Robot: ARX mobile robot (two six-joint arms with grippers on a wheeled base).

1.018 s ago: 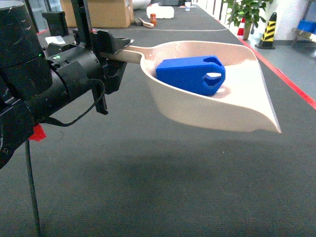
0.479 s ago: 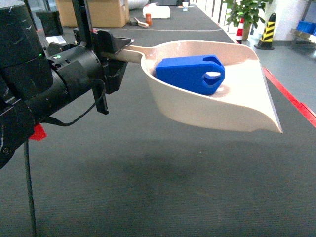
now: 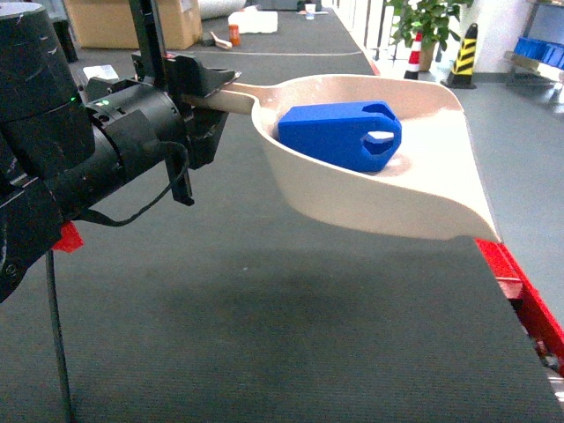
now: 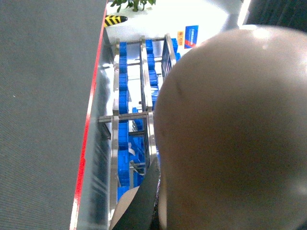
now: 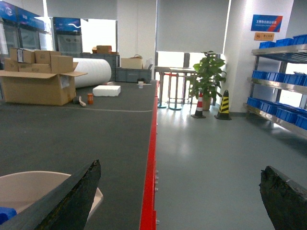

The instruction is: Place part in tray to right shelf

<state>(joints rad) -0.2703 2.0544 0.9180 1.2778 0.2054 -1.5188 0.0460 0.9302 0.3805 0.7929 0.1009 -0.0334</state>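
blue wall sign (image 5: 266, 22), orange sign (image 5: 261, 36), lettering too small to read

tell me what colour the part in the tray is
Bright blue part, lying in the pale beige tray; clearest in the head view.

Left hand (image 3: 207, 92) clamped, arm extended level, right hand's fingers (image 5: 67, 201) spread

The right gripper (image 5: 182, 201) is standing wide open, its two dark fingers (image 5: 67, 201) framing the bottom corners. Just beside the left one, the tray (image 5: 33, 189) is showing its pale rim, with a sliver of the blue part (image 5: 5, 214) peeking in. A red strip (image 5: 151, 158) is running away between the fingers. Far ahead, cardboard boxes (image 5: 38, 76), a white roll (image 5: 93, 73) and a potted plant (image 5: 208, 76) are sitting; blue crates (image 5: 278, 112) are lining a rack beyond the right finger.
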